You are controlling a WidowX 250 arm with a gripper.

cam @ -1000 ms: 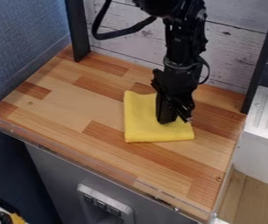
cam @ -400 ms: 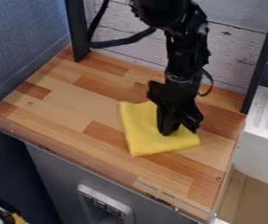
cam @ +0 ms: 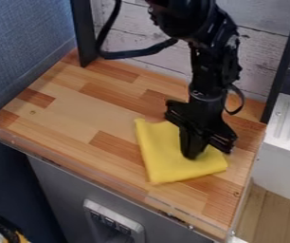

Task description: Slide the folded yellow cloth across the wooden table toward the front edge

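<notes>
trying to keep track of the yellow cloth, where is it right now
In the camera view, the yellow cloth lies right of centre on the wooden counter, under the gripper, near the counter's front edge.

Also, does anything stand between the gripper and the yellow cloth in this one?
Nothing visible does. The gripper points down over the yellow cloth, its tip apparently against it, and the cloth lies on the wooden counter.
</notes>
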